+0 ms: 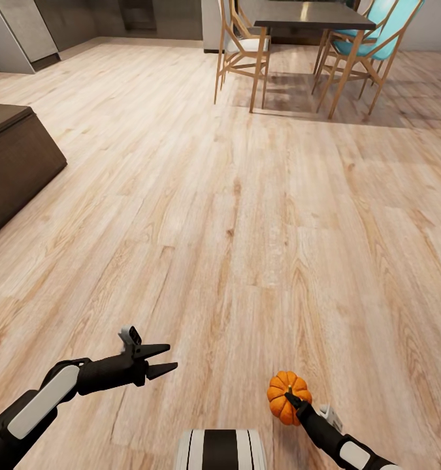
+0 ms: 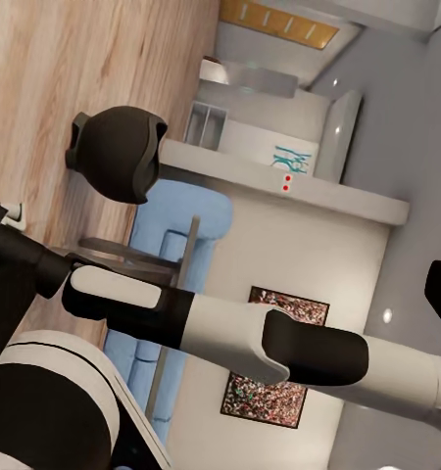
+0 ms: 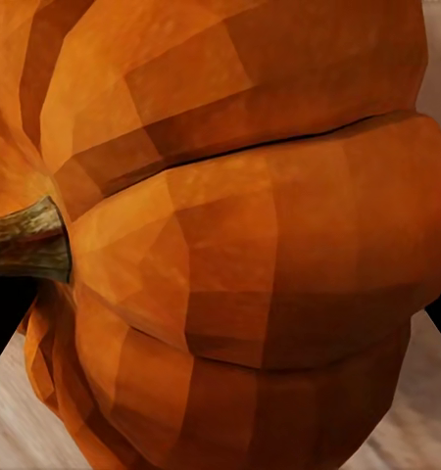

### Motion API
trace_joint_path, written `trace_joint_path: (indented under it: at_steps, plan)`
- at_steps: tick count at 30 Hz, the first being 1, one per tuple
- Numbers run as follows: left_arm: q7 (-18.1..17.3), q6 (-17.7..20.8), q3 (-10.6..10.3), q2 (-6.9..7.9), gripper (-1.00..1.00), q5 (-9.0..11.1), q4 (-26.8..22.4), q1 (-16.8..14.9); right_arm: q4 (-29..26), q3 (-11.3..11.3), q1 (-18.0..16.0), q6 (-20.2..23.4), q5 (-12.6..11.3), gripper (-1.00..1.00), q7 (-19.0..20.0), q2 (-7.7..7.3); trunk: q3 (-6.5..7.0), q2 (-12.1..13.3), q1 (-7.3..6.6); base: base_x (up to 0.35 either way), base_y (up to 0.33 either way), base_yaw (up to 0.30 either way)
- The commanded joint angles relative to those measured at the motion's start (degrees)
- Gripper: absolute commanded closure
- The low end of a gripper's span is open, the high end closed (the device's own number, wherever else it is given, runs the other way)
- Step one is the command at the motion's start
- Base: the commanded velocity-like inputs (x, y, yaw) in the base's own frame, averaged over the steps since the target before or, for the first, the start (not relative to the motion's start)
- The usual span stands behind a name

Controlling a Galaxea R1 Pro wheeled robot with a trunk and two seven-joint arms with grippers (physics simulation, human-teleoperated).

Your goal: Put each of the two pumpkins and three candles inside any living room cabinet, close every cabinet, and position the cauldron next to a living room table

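Right gripper (image 1: 293,399) fingers clamped on a pumpkin (image 1: 287,396), held low over the wood floor (image 1: 246,215) at lower right. Left gripper (image 1: 163,361) fingers spread apart, holding nothing. Dark-brown cabinet (image 1: 14,160) at far left; cauldron (image 2: 118,154) on the floor in left wrist view.

A bright-orange ribbed pumpkin (image 1: 287,397) with a brownish stem (image 3: 24,240); pale streaky wood-plank floor (image 1: 246,215); dark-brown wooden cabinet (image 1: 14,163); smooth black round cauldron (image 2: 118,154).
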Motion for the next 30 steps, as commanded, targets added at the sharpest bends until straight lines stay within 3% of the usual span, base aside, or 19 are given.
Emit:
trace_joint_path:
  at_steps: [1, 14, 30]
  plan:
    - [-0.13, 0.19, -0.12, 0.03, -1.0, 0.14, 0.02, -0.05, 0.16, -0.64, -0.03, 0.35, -0.85, 1.0, -1.7, -0.04, -0.03, -0.01, 0.0, 0.0, 0.0, 0.0]
    - [-0.14, 0.19, -0.09, -0.01, -1.0, 0.1, 0.02, -0.05, 0.16, -0.64, -0.03, 0.31, -0.86, 1.0, -1.7, -0.01, -0.03, -0.01, 0.0, 0.0, 0.0, 0.0]
    - [-0.07, 0.19, -0.12, -0.01, -1.0, 0.03, 0.1, -0.05, -0.31, -0.64, -0.03, 0.16, -0.91, 1.0, -1.11, -0.06, 3.51, 0.2, -0.41, 0.0, 0.0, 0.0]
